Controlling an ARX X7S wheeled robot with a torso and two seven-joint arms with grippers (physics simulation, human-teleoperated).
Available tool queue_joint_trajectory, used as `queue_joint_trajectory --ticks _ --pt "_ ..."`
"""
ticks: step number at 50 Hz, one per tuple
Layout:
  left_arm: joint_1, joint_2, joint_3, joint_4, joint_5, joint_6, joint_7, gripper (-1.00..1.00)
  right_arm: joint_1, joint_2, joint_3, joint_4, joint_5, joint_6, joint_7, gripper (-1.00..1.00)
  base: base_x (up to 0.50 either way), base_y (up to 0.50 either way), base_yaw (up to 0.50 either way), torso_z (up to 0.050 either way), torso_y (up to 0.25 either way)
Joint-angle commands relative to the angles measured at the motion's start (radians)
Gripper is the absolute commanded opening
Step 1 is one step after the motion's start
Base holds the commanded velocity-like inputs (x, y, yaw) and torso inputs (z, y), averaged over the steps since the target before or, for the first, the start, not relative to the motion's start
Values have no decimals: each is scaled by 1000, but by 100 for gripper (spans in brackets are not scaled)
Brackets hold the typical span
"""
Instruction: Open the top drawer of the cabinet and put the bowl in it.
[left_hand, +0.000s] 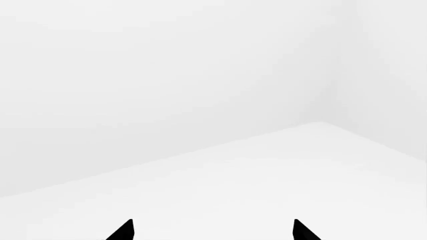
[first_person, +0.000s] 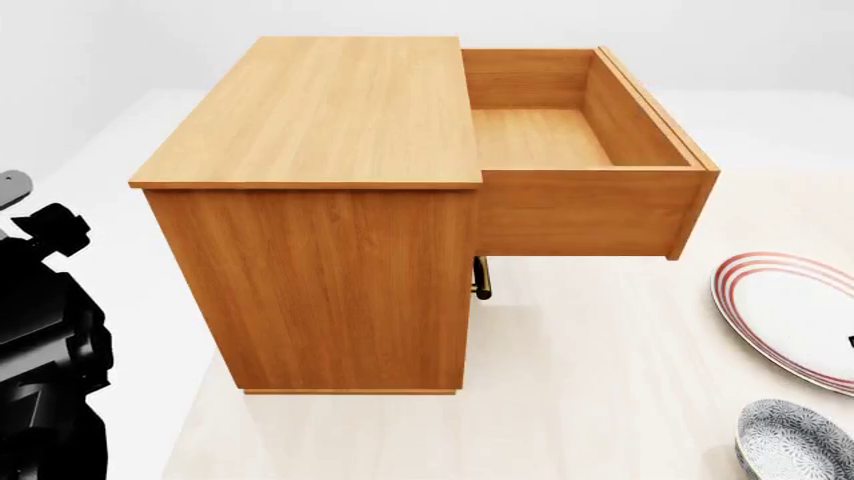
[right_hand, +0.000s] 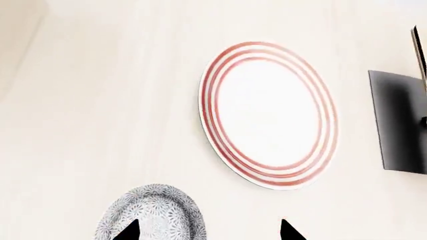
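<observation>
the orange-brown wooden cabinet's (first_person: 320, 200) top drawer (first_person: 587, 180) stands pulled out. the speckled blue-grey bowl (right_hand: 152, 212) sits on the pale counter (right_hand: 100, 125) beside the red-ringed white plate (right_hand: 270, 112). both jaws gape, empty.

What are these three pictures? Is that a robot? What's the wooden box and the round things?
Yes, a robot in a computer simulation. The middle picture is from its head: the cabinet has its top drawer pulled open and empty. The bowl and a red-ringed plate lie on the table. The other two come from cameras on its wrists. The right gripper hangs open over the bowl, beside the plate. The left gripper is open too, facing blank white walls. Neither holds anything.
</observation>
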Motion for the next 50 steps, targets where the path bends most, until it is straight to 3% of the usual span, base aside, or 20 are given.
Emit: queue_joint_trajectory --ticks 1,27,39,50 --pt "1 1 -1 0 0 0 -1 100 -90 99 -101 -83 36 -51 -27 100 0 0 0 0 0" --pt "6 3 -2 0 0 3 -3 100 -245 42 -162 69 60 -225 46 100 0 0 0 0 0" --pt "5 2 -2 0 0 2 -2 100 -308 -52 -125 279 130 -338 191 100 0 0 0 0 0" --pt "6 2 -3 0 1 2 -3 100 -353 -92 -144 318 125 -372 185 100 0 0 0 0 0"
